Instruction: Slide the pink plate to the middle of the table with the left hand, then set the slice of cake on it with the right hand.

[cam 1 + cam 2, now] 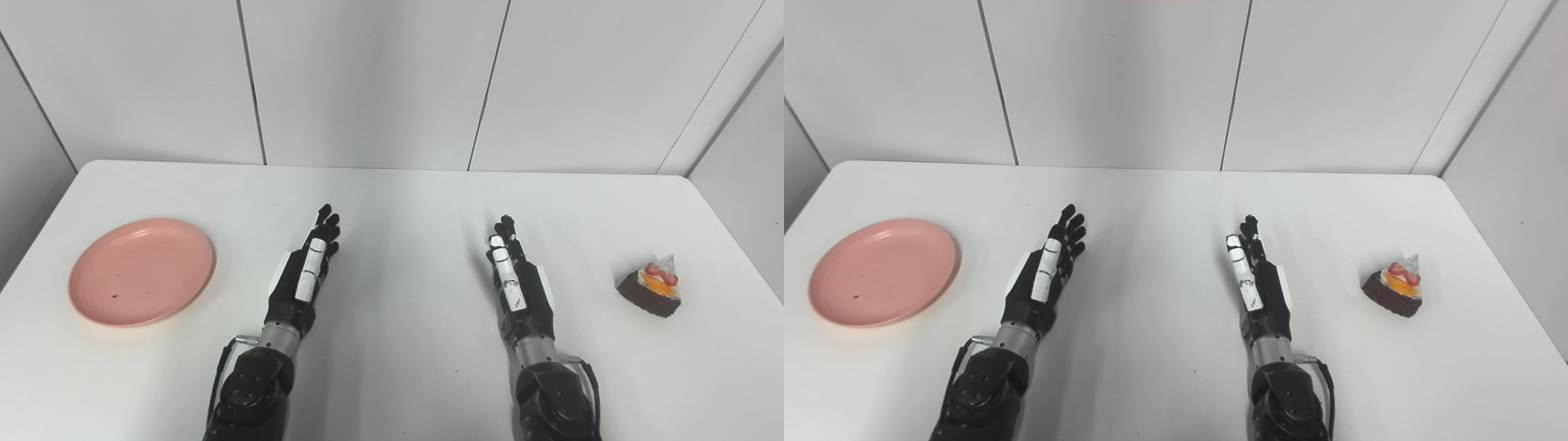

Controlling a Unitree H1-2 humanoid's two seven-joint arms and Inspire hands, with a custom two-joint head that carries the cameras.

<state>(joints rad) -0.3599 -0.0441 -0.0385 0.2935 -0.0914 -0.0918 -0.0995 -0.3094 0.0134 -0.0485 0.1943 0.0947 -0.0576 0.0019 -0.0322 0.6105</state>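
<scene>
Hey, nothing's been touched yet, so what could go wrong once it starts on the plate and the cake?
The pink plate sits near the table's left edge; a poor push from the open left hand might nudge it off rather than inward. The slice of cake looks soft, with fruit on top, so the open right hand may squash it or knock the topping off.

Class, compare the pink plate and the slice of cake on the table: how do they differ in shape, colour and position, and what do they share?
The pink plate is round, flat and plain pink; the slice of cake is a dark brown wedge that stands taller, topped with cream and red and orange fruit. The plate lies at the table's left side, beyond the left robot hand; the cake sits at the right, beyond the right robot hand. Both rest on the white table, untouched by either open hand.
</scene>
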